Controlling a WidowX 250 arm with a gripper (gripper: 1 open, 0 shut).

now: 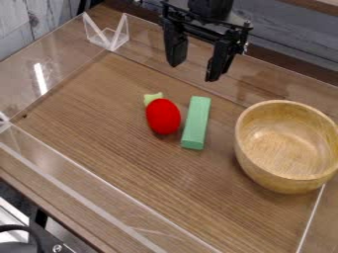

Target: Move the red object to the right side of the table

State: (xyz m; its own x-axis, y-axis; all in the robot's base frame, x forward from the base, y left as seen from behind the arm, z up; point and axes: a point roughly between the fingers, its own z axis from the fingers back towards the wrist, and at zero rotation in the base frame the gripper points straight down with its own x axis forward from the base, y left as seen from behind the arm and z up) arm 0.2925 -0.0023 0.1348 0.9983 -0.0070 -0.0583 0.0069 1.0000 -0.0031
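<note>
Red object [162,116]: small, round, bright red, with a bit of green leafy top showing at its upper left. I log it lying on the table [119,168] near the middle of the surface, free of any grip.

Green block [197,123]: light green, rectangular, lying flat with its long side running away from me. It sits just beside the red object on the right; from my view I cannot tell whether the two touch or are a hair apart.

Wooden bowl [286,144]: pale wood, round, upright, open side up. It stands on the right part of the table, near the block but apart from it, and far larger than the red object.

Gripper [196,57]: black, two long fingers [175,44] pointing down, hanging above the far part of the table, behind the red object and the block. I read the fingers as spread wide with nothing between them. It touches none of the listed items.

Table: brown wood grain, bordered by low clear acrylic walls [59,74]; the near-left wall and the far-left wall catch reflections.

Clear stand [106,33]: a small see-through folded piece at the far left corner, outside or at the wall; its exact footing is hard for me to make out.
</note>
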